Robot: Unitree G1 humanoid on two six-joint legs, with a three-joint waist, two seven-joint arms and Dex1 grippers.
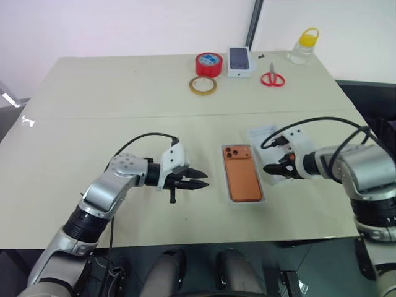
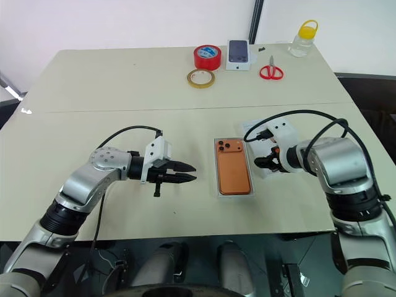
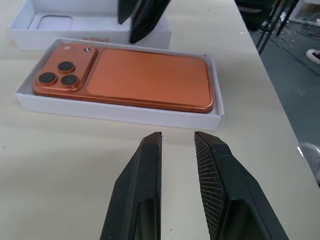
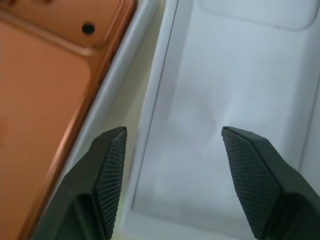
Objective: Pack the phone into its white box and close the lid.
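- On a pale table (image 1: 124, 93), the left gripper (image 1: 199, 179) hovers just above the surface, its two black fingers close together with a narrow gap and nothing between them, tips aimed at the white box.
- The white box (image 1: 242, 200) sits mid-table holding the phone (image 1: 241, 173), which lies flat inside, orange back up, three dark lenses at the far end.
- Just beside it on the right lies the lid (image 4: 220, 100), open side up; faint mirrored lettering on its side wall, seen from the left wrist, cannot be read with certainty.
- The right gripper (image 1: 276, 169) hangs over the lid, fingers spread wide, gripping nothing.
- At the far edge: a red tape roll (image 1: 208, 64), a tan tape ring (image 1: 203, 85), a small white box (image 1: 240, 60) picturing a dark phone, red scissors (image 1: 271, 77), and a yellow-capped clear jar (image 1: 304, 46).
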